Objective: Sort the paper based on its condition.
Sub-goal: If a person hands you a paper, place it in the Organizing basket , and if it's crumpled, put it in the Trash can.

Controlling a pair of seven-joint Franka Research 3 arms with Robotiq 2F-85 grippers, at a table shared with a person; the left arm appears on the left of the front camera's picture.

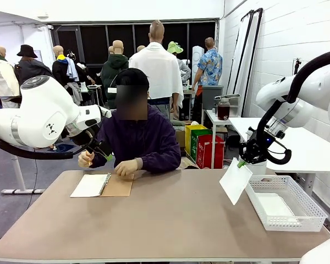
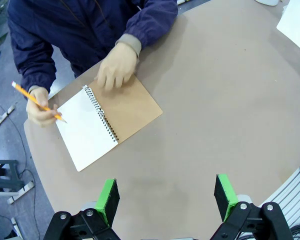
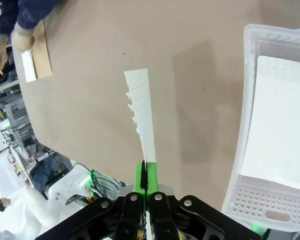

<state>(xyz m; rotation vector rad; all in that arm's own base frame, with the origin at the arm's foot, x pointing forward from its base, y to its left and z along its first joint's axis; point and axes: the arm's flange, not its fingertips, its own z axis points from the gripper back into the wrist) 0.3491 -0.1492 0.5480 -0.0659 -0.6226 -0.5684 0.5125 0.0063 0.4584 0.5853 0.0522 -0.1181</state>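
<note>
The right gripper (image 1: 243, 163) is clenched on the top corner of 1 sheet of paper (image 1: 235, 181). The sheet is held clear of the table (image 1: 170, 220) and is suspended at a tilt just beside the left rim of the white basket (image 1: 289, 223). In the right wrist view the sheet is seen edge-on, gripped between the 2 green pads (image 3: 139, 175), with torn spiral holes along 1 edge. A flat sheet (image 1: 275, 204) is laid inside the basket, which is placed at the robot's right side of the table.

The left gripper (image 2: 166, 196) is released: its jaws are set well apart with nothing between them, and it is held above the table near the person. A spiral notebook (image 2: 82, 130) is laid open at the far left of the table, with a blank white page and the brown cover exposed. 1 hand (image 2: 116, 67) of the person is rested on the brown cover. A pencil (image 2: 35, 100) is held in the other hand (image 2: 40, 109) at the page's edge.
</note>
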